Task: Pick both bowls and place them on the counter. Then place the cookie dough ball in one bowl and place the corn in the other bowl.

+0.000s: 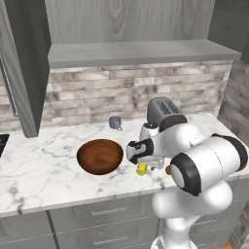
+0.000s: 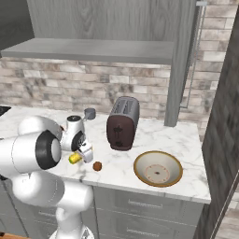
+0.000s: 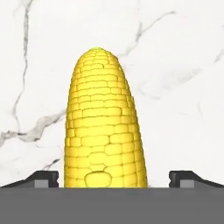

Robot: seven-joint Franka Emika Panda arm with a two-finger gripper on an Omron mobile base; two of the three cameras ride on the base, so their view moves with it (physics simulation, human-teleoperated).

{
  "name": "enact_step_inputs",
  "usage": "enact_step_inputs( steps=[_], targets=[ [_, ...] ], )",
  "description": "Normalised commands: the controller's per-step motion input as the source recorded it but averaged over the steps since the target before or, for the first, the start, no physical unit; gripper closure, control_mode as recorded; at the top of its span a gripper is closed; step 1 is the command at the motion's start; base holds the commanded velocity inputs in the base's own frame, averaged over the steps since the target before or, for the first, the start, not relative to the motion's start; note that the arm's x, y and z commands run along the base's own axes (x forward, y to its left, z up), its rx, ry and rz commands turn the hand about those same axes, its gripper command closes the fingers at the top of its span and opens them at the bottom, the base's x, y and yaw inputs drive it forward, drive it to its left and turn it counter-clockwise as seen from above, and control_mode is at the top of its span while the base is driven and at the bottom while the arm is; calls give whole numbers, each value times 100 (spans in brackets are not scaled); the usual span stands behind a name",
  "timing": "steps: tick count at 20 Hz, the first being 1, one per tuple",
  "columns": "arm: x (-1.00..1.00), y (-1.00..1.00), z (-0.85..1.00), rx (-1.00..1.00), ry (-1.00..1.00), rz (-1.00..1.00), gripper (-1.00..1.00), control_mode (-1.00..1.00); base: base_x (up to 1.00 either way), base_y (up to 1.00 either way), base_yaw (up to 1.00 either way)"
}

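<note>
The yellow corn (image 3: 105, 122) lies on the white marble counter (image 1: 44, 170), and my gripper (image 3: 113, 180) hangs just above it, open, with one dark fingertip on each side of the cob and a gap to both. The gripper (image 1: 143, 164) stands right of the deep dark brown bowl (image 1: 99, 156). From the right side the corn (image 2: 74, 158) peeks out under the hand (image 2: 82, 152). The small brown cookie dough ball (image 2: 97, 166) rests a little right of the corn. Farther right on the counter sits the shallow tan bowl (image 2: 158, 168), cream inside and empty.
A dark toaster (image 2: 122, 123) stands behind the cookie dough ball, and a small grey mug (image 1: 115, 122) sits near the brick wall. A grey shelf (image 1: 141, 51) runs overhead. Grey drawers (image 1: 102, 214) line the counter's front edge.
</note>
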Motion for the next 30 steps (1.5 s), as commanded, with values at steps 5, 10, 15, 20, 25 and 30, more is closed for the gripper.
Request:
enact_step_inputs(
  steps=[5,10,15,20,25,30],
  targets=[
    [2,1,-21,0,3,0,100,-100,0,0,0],
    [-45,0,15,0,-7,-1,100,-100,0,0,0],
    [-75,0,73,0,-22,0,100,-100,0,0,0],
    [-43,0,97,0,-20,0,100,-100,0,0,0],
    [-7,39,91,-1,-10,0,100,-100,0,0,0],
    [0,91,70,-6,-1,0,100,-100,0,0,0]
  ],
)
